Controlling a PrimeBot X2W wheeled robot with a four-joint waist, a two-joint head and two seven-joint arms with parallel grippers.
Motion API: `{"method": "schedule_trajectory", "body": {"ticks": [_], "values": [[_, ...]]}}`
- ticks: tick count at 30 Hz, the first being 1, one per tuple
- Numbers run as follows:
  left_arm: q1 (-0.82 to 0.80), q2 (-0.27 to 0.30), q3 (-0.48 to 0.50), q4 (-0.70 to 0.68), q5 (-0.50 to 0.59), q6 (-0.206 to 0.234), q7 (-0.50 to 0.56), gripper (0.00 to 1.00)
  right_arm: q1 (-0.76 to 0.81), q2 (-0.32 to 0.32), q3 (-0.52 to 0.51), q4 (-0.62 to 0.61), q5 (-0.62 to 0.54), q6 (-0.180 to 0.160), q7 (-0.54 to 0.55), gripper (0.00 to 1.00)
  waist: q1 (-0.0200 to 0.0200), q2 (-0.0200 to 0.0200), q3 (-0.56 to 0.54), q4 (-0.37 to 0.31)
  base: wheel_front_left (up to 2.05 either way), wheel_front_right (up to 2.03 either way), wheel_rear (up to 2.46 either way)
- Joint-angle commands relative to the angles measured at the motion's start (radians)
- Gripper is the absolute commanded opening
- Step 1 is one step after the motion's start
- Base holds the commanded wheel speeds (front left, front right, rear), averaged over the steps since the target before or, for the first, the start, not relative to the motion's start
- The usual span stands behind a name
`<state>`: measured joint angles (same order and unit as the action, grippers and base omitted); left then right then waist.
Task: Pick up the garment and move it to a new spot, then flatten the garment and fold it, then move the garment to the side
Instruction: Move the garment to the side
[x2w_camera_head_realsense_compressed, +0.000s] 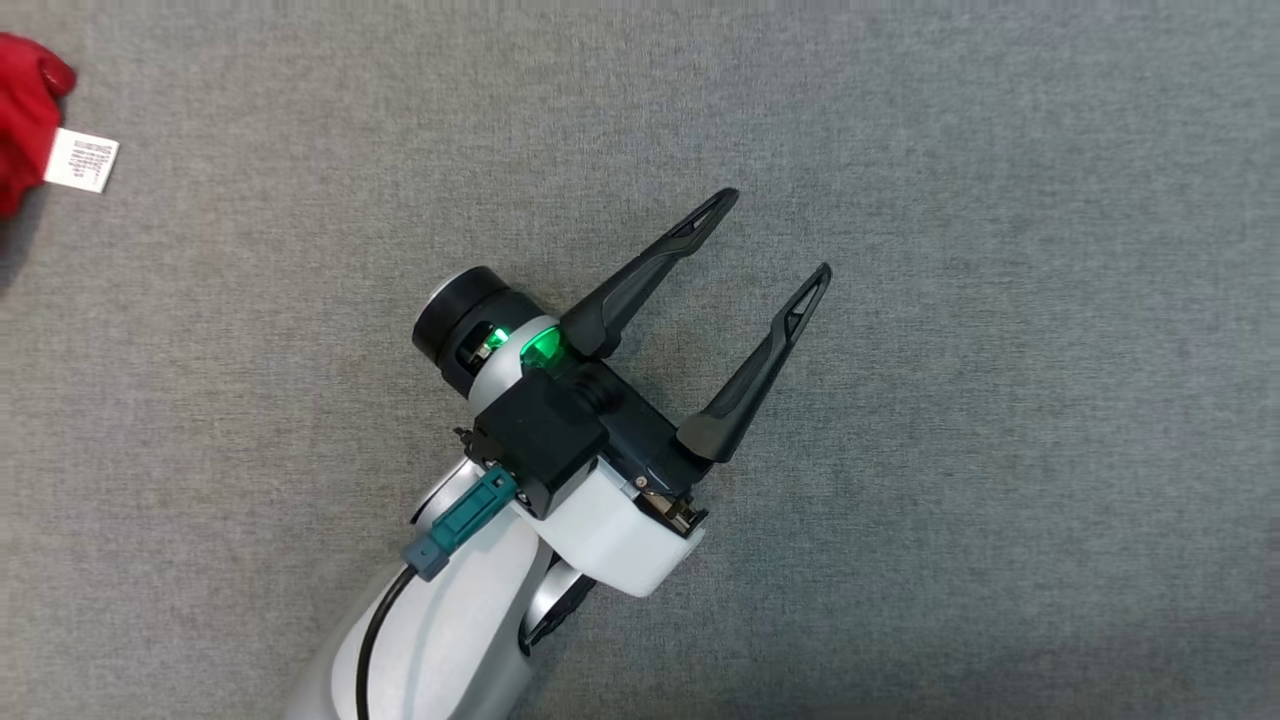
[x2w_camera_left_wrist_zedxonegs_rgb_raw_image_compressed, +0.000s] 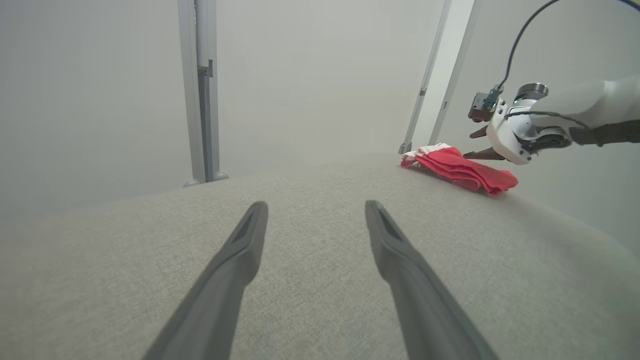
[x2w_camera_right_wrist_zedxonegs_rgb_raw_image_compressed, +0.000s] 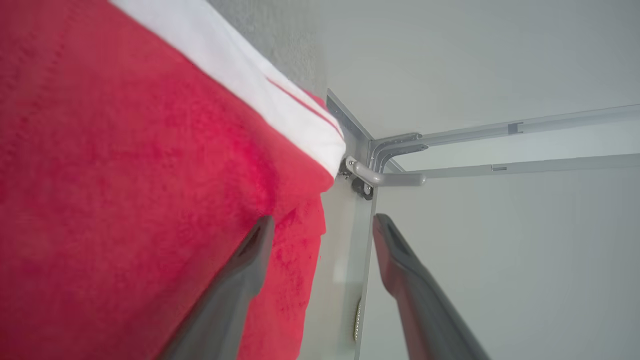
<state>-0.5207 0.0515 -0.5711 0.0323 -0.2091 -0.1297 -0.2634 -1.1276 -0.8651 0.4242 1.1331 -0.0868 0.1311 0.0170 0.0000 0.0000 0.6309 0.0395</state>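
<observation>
The garment (x2w_camera_head_realsense_compressed: 20, 110) is red with a white care label (x2w_camera_head_realsense_compressed: 82, 160). It lies at the far left edge of the head view. My left gripper (x2w_camera_head_realsense_compressed: 778, 232) hovers open over bare grey cloth, far from the garment. Between its fingers (x2w_camera_left_wrist_zedxonegs_rgb_raw_image_compressed: 315, 205) I see only the surface. In the left wrist view a second garment (x2w_camera_left_wrist_zedxonegs_rgb_raw_image_compressed: 460, 167), red with a white band, lies folded near the table's far edge, with my right gripper (x2w_camera_left_wrist_zedxonegs_rgb_raw_image_compressed: 475, 145) right beside it. In the right wrist view the right gripper (x2w_camera_right_wrist_zedxonegs_rgb_raw_image_compressed: 322, 219) stands open; one finger overlaps the folded red garment (x2w_camera_right_wrist_zedxonegs_rgb_raw_image_compressed: 125, 175), the other is past its edge.
The grey fabric table top (x2w_camera_head_realsense_compressed: 1000, 400) spreads wide around the left gripper. A metal frame post (x2w_camera_left_wrist_zedxonegs_rgb_raw_image_compressed: 202, 90) stands behind the table, and a frame corner with a bracket (x2w_camera_right_wrist_zedxonegs_rgb_raw_image_compressed: 372, 170) sits close to the folded garment's edge.
</observation>
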Motion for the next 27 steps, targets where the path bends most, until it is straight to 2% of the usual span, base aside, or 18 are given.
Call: {"method": "schedule_trajectory", "body": {"ticks": [1, 8, 14, 16, 22, 27], "values": [[0.007, 0.002, 0.005, 0.002, -0.003, -0.001, -0.001, 1.00, 0.015, 0.006, -0.013, -0.009, -0.010, -0.001, -0.007, 1.00, 0.0000, 0.0000, -0.028, -0.001, 0.00, 0.00, 0.00], [0.077, 0.001, 0.048, 0.011, -0.014, -0.001, -0.001, 1.00, 0.113, 0.159, -0.171, -0.106, -0.079, -0.001, -0.077, 1.00, 0.0000, 0.0000, -0.167, -0.001, 0.00, 0.00, 0.00], [0.164, 0.001, 0.136, 0.018, -0.021, -0.001, -0.001, 1.00, 0.231, 0.330, -0.305, -0.178, -0.068, -0.001, -0.196, 1.00, 0.0000, 0.0000, -0.304, 0.015, 0.00, 0.00, 0.00], [0.195, 0.001, 0.177, 0.023, -0.019, -0.001, -0.001, 1.00, 0.278, 0.406, -0.336, -0.197, -0.042, 0.000, -0.235, 1.00, 0.0000, 0.0000, -0.350, 0.020, 0.00, 0.00, 0.00], [0.281, 0.001, 0.303, 0.039, 0.006, 0.002, -0.001, 1.00, 0.413, 0.562, -0.323, -0.306, 0.036, 0.000, -0.281, 1.00, 0.0000, 0.0000, -0.453, 0.035, 0.00, 0.00, 0.00], [0.337, 0.001, 0.381, 0.057, 0.019, 0.007, -0.001, 1.00, 0.564, 0.632, -0.289, -0.491, 0.123, 0.000, -0.281, 1.00, 0.0000, 0.0000, -0.506, 0.057, 0.00, 0.00, 0.00]]}}
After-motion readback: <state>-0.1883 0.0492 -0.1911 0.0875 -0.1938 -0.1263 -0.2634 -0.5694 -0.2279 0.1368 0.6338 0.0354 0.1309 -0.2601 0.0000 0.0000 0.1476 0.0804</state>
